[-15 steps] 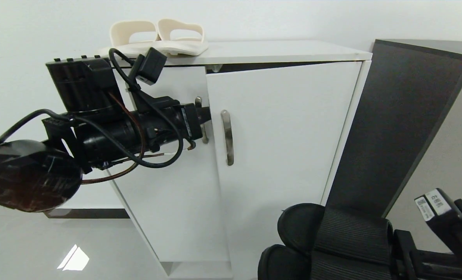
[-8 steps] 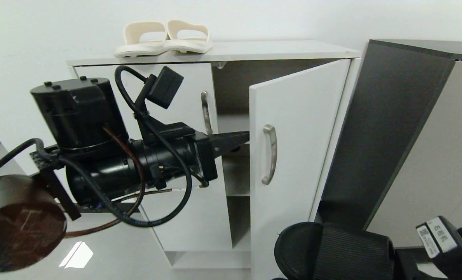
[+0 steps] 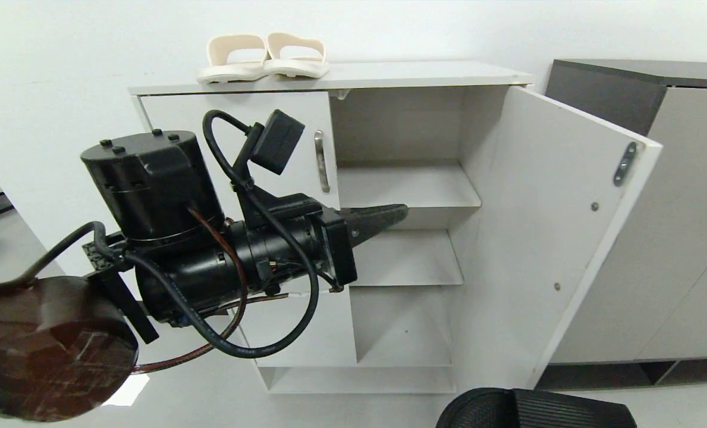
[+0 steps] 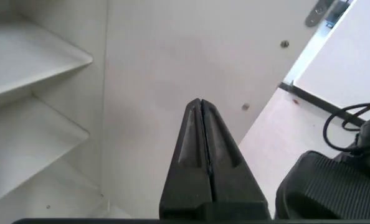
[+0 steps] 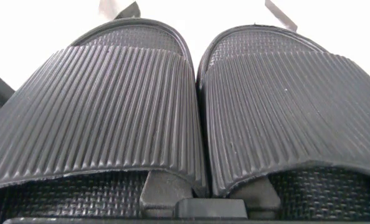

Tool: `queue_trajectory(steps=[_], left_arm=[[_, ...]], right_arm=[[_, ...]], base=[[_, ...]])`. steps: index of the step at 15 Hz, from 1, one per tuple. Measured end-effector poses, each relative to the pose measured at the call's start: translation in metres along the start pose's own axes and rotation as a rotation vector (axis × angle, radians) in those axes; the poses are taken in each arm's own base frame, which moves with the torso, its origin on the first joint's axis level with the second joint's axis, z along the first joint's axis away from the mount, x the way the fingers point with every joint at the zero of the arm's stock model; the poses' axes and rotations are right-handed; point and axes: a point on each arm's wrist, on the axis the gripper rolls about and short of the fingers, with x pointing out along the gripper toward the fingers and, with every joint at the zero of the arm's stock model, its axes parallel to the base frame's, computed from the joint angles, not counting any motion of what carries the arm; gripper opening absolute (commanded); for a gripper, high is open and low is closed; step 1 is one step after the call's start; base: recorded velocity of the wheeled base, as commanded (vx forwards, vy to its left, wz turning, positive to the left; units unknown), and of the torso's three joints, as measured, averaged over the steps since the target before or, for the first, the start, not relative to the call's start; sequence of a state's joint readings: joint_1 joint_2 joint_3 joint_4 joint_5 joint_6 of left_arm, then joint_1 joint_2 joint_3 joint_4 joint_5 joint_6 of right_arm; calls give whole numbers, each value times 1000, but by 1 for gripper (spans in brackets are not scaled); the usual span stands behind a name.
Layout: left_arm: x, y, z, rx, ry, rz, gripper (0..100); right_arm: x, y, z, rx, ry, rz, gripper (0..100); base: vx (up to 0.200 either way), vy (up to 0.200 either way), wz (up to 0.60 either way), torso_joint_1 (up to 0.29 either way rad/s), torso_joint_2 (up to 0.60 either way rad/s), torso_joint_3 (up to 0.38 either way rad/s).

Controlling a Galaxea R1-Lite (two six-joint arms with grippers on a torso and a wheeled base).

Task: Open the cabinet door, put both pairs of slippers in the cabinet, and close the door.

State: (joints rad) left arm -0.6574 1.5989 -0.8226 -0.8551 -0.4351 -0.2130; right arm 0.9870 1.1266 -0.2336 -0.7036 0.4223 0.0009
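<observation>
Item 1, white cabinet (image 3: 424, 74): it stands against the wall. Its right door (image 3: 555, 238) is swung wide, inner face toward me, with its handle (image 3: 625, 163) out of sight on the far face. The left door (image 3: 234, 125) is shut flat.

Item 2, shelves (image 3: 409, 187): two boards in the open right half, with the cabinet floor below them.

Item 3, cream slippers (image 3: 264, 56): a pair set side by side on the cabinet top, above the shut left door, toes toward the wall.

Item 4, my left gripper (image 3: 398, 211): it is level in front of the open compartment, at the height between the two shelves. Its fingers are pressed together with nothing between them. In the left wrist view the same left gripper (image 4: 201, 146) points at the inside face of the open door.

Item 5, black slippers (image 5: 197, 106): a ribbed pair, side by side and touching, carried low in front of the cabinet and outside it (image 3: 537, 410). My right gripper (image 5: 210, 186) pinches them, one finger under each strap, clamping the two inner sides together.

Item 6, grey cabinet (image 3: 680, 196): it stands just beside the white one on my right, behind the open door.
</observation>
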Motion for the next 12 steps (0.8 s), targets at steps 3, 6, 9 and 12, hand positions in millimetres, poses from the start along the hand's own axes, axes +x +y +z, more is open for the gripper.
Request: queue_trajectory(steps=[3,6,9,12], left_arm=[[0,12,-3,-4,-4,54,0],[-12,21,1,-5,-43,300,0],[-49,22,-5,66,-37,638,0],[-106,12,-30,146,47,952,0]], right_arm=[[3,-3,7,5,-5,-55,0],[22,-18,21,55,20,-357,0],[50,-33,42,187,-40,-587,0],[69,-43,39,199,-6,-674,0]], base=[[0,0,0,0,0,0],[0,0,0,0,0,0],[0,0,0,0,0,0],[0,0,0,0,0,0]])
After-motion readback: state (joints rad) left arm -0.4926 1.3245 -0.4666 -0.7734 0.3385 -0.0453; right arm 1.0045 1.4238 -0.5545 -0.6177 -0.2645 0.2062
